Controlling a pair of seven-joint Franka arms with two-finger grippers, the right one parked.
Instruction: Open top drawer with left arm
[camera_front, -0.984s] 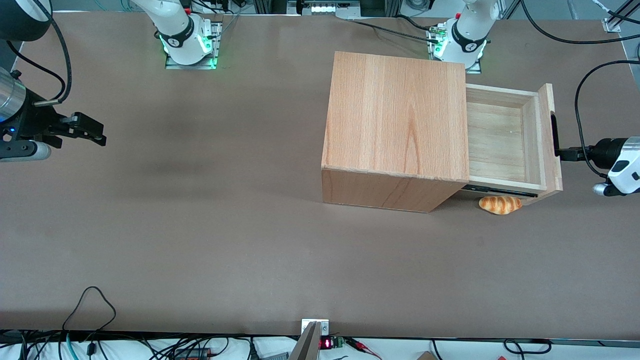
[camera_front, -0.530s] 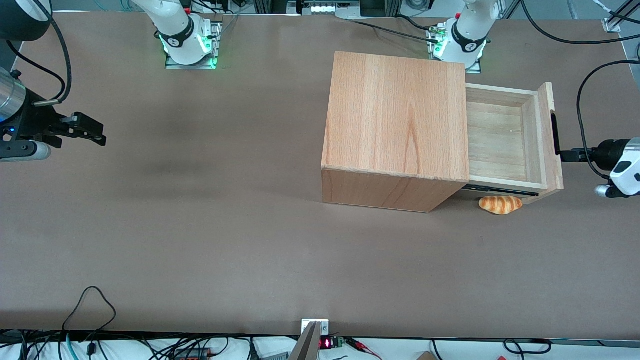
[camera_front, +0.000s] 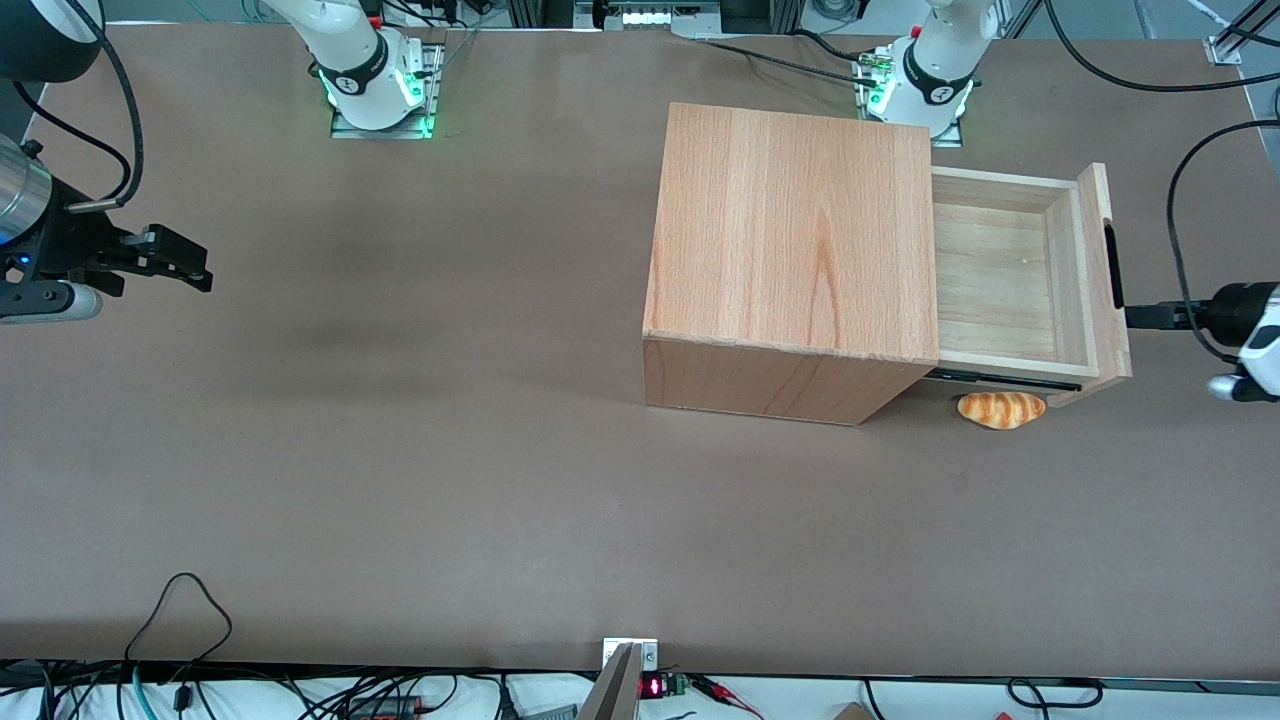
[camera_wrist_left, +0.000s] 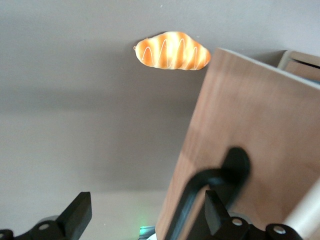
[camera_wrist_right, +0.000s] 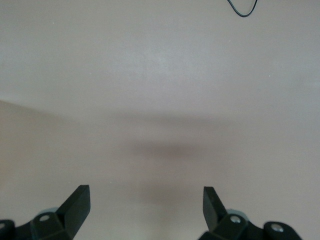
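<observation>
The top drawer (camera_front: 1000, 285) is pulled partly out of the wooden cabinet (camera_front: 790, 240), toward the working arm's end of the table. Its paler plank floor shows. A slim black bar handle (camera_front: 1112, 265) runs along its wood front panel (camera_front: 1103, 300). The left arm's gripper (camera_front: 1140, 315) is in front of that panel, its tip at the end of the handle nearer the front camera. In the left wrist view the gripper (camera_wrist_left: 147, 205) is open wide. The handle (camera_wrist_left: 225, 175) and the panel's edge (camera_wrist_left: 250, 120) lie between the fingers, close to one finger (camera_wrist_left: 215, 210).
A toy bread loaf (camera_front: 1000, 409) lies on the table beside the cabinet, under the open drawer's nearer corner; it also shows in the left wrist view (camera_wrist_left: 172, 50). The brown table (camera_front: 400, 450) spreads toward the parked arm. Cables run along the table edges.
The drawer has slid a little farther out toward the working arm's end, and the left arm's gripper has drawn back the same way with it.
</observation>
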